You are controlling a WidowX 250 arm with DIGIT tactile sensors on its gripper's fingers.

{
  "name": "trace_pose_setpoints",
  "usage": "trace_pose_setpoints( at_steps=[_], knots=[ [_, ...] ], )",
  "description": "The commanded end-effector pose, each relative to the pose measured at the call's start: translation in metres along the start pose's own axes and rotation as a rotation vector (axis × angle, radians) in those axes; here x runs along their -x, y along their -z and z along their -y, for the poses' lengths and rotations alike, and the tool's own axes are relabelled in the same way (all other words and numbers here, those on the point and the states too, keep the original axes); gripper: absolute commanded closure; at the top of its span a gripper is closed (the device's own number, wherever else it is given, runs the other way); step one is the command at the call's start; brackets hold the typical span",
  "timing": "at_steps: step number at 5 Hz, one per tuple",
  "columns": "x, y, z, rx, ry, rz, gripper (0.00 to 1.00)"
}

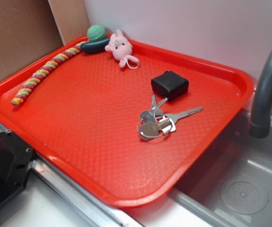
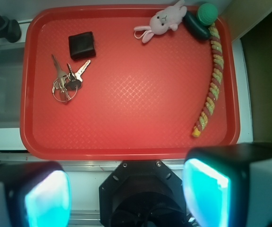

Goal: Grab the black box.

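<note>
A red tray (image 2: 126, 137) sits beside a sink; the black box (image 2: 82, 45) lies near its far corner, just beside the keys (image 2: 66, 80); the gripper (image 2: 126, 194), spread empty, hovers off the tray's near edge; approach comes next.

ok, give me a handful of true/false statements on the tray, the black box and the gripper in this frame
1. The black box lies on the red tray. True.
2. The gripper is closed on the black box. False: its fingers are apart, off the near tray edge, holding nothing.
3. The keys lie right beside the black box. True.
4. The pink bunny toy sits on top of the box. False: it lies apart, near the far rim.
5. The braided rope toy lies in the sink. False: it is on the tray.
</note>
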State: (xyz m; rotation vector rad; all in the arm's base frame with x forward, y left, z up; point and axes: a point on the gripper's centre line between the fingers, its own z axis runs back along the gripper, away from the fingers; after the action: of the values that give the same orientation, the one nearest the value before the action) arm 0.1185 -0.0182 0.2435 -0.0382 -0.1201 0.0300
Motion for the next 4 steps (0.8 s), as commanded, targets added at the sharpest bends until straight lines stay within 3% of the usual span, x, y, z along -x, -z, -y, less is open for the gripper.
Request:
trace_pose_setpoints(
  at_steps=[1, 2, 3, 4],
  knots=[
    [0.0, 0.0, 0.0, 0.0, 0.0, 0.0, 0.0],
    [-0.048, 0.021, -0.006, -0.124, -0.237, 0.094, 0.0],
    [-0.088, 0.042, -0.013, -0.098, -0.496, 0.046, 0.0],
    [-0.088, 0.042, -0.013, -0.098, -0.496, 0.046, 0.0]
  ],
)
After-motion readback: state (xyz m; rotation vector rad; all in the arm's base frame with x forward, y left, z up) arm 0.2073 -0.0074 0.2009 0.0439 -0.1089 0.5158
